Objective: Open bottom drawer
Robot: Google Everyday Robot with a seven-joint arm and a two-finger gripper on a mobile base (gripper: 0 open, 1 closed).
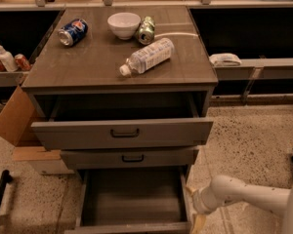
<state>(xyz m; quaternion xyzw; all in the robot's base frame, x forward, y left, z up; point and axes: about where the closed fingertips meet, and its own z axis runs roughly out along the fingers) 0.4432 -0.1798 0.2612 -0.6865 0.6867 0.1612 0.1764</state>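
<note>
The bottom drawer [132, 195] is the lowest of three grey drawers and stands pulled far out, its empty inside showing. Its front edge lies at the picture's lower border and its handle is hidden. The middle drawer [129, 158] is out a little and the top drawer [122, 133] is out further, each with a black bar handle. My gripper [195, 211] sits low at the right front corner of the bottom drawer, at the end of my white arm [244, 199] that reaches in from the lower right.
On the cabinet top lie a blue can [72, 31], a white bowl [124, 24], a green can [146, 29] and a water bottle [147, 56] on its side. A cardboard box [12, 118] stands left of the cabinet. A shelf with bottles [5, 57] is at the left.
</note>
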